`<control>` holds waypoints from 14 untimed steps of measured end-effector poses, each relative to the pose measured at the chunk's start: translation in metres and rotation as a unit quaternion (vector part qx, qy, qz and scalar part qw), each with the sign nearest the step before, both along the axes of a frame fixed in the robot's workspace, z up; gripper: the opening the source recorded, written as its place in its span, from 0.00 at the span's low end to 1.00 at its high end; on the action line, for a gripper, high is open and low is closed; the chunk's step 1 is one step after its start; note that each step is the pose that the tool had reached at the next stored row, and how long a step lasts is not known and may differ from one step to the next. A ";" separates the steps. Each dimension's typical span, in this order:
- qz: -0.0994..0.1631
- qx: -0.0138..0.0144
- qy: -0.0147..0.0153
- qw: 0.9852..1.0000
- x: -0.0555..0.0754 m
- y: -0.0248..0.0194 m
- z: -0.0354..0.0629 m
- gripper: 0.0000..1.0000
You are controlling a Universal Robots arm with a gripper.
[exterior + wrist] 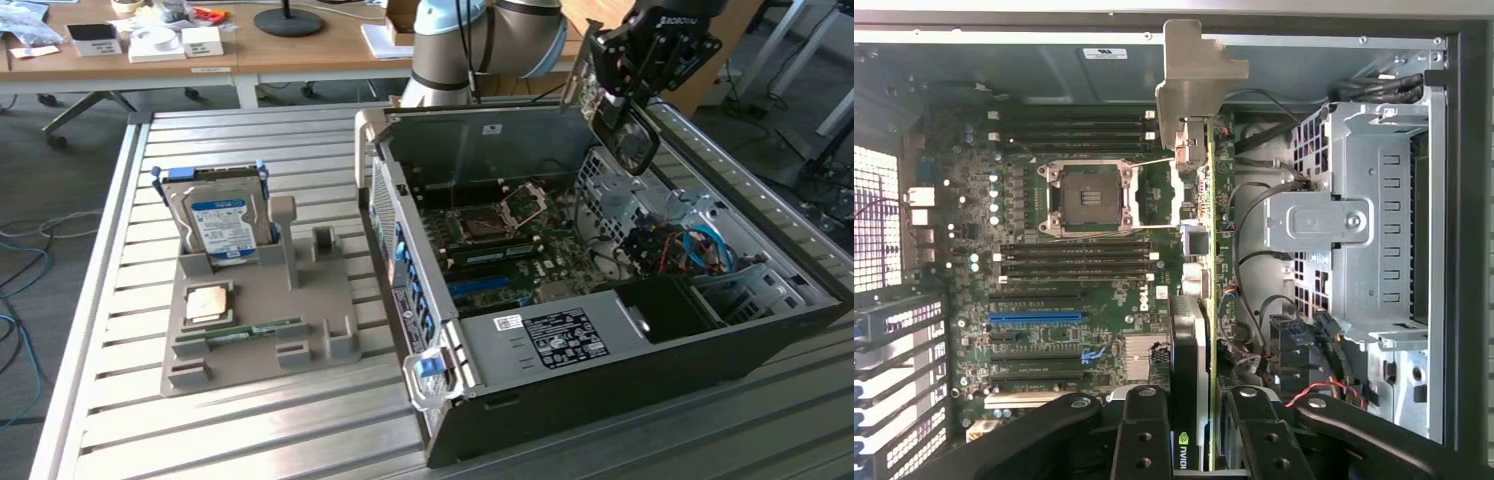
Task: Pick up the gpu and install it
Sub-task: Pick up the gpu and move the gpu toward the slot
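So the gripper (1196, 425) has its fingers (1142, 430) pinched on the gpu (1202, 300). The card is clamped edge-on between them, with its silvery bracket (1194, 70) sticking out at the end away from the grip. The pickup part looks done to me. The card is up in the air, touching nothing but the gripper.

In the exterior view it hangs over the far side of the open computer case (641, 370), towards the exterior view's right. Looking down from the wrist, it's above the seam between the motherboard (1054, 250) and the metal drive cage (1344, 220), just beside the empty CPU socket (1086, 195). So we're in the carry/approach bit of the install, nothing seated yet.

My guess at what seating it calls for: the card's bottom edge has to line up along one of the expansion slots, maybe the blue slot (1034, 318). That sits nearer and more to the exterior view's left than where the card hangs now. The bracket has to face the case's slotted wall, and the loose cables by the cage could snag.

Off on the exterior view's left, the grey parts holder (267, 330) has the hard drive (220, 225) and memory stick (240, 332) sitting in it.
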State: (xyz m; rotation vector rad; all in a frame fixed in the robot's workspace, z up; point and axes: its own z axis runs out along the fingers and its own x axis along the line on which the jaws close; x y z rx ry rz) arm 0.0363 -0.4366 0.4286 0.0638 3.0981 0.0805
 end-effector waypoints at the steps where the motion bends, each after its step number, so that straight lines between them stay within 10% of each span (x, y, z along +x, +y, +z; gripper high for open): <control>1: 0.000 0.000 0.000 1.000 0.001 0.0000 0.0000 0.27; 14: 0.000 0.000 0.000 1.000 0.005 0.0000 0.0000 0.27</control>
